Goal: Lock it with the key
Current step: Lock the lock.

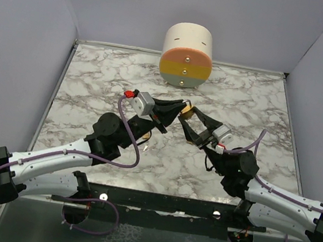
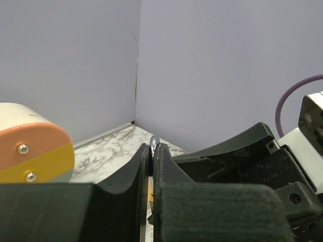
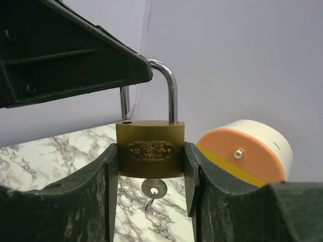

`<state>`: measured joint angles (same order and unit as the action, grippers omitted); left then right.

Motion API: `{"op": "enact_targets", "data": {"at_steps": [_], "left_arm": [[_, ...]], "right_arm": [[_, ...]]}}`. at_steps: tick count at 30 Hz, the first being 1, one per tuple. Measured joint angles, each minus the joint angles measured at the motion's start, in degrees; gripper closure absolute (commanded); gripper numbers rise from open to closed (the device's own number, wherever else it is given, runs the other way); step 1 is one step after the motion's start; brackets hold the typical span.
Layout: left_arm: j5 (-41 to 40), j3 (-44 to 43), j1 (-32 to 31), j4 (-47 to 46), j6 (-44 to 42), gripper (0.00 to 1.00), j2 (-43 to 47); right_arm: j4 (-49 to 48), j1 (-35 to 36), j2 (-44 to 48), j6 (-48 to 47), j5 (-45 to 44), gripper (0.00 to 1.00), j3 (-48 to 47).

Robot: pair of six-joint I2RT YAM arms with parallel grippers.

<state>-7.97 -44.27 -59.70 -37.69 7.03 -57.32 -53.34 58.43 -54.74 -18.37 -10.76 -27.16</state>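
Padlock [image 3: 150,149], of brass colour, stands upright in the middle of the right wrist view. Its body is clamped between the two fingers of the right gripper [image 3: 151,161], one on each side. The key [image 3: 153,190] sits in the keyhole below and hangs down.

The steel shackle [image 3: 173,91] points up, and the left gripper [image 2: 152,146] covers its upper left part. In the left wrist view these fingers are pressed together, with only a thin rounded piece of metal between the tips. I cannot tell if the shackle is pushed fully in.

From the top camera, both grippers meet with the padlock at the centre of the marble table [image 1: 112,82]. A round container [image 1: 187,54] with an orange and yellow face stands well apart, at the upper middle.
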Motion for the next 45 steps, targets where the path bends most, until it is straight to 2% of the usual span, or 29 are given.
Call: {"op": "enact_targets", "data": {"at_steps": [34,45], "left_arm": [[1.2,3.6,0.0,-9.6,3.0,1.0,-2.4],[-0.7,3.8,-2.3,-12.8,3.1,1.0,-4.7]], "right_arm": [[1.1,0.5,1.1,2.7,0.0,0.99,-0.9],[1.6,0.4,1.1,2.6,-0.6,0.99,-0.9]]}}
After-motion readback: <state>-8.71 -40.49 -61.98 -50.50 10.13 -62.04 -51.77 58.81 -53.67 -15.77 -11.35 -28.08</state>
